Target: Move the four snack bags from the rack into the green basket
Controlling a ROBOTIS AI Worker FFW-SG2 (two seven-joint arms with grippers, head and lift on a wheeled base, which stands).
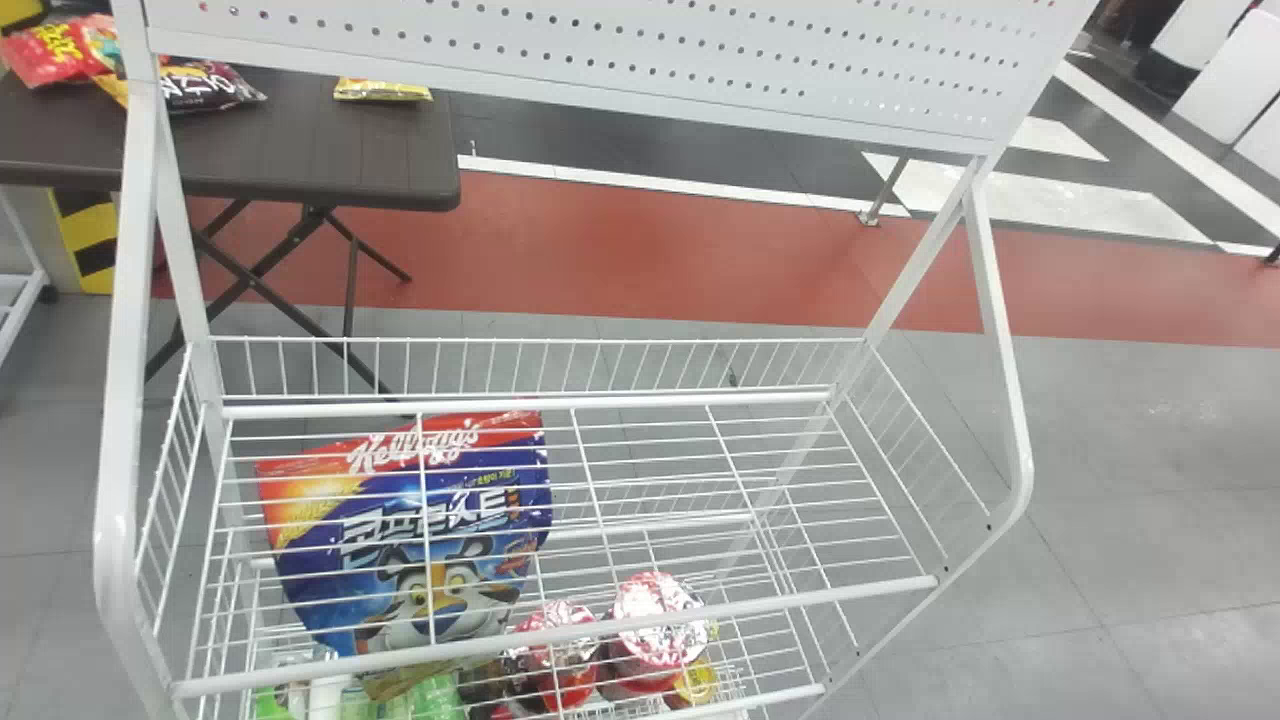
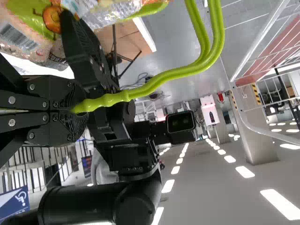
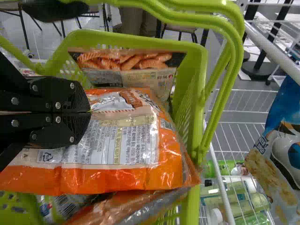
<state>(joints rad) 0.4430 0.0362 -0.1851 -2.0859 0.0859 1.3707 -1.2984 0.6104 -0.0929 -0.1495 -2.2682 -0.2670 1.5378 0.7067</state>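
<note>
Just beyond the right gripper (image 3: 90, 112), pinched tight on its edge, the orange bag (image 3: 122, 172) lay at the mouth of the green basket (image 3: 140, 41); the left gripper (image 2: 86, 108) clamped the handle (image 2: 164, 78).

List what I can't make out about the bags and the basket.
Right wrist view: the green basket's floor, hidden by bags, so their count is unclear.
Right wrist view: most of the bag under the orange bag, covered by it.
Head view: the red bag's end, cut off by the edge.

R arm (image 2: 133, 159) bent, nr L jaws. L jaws clamped tight; R jaws ditto.
</note>
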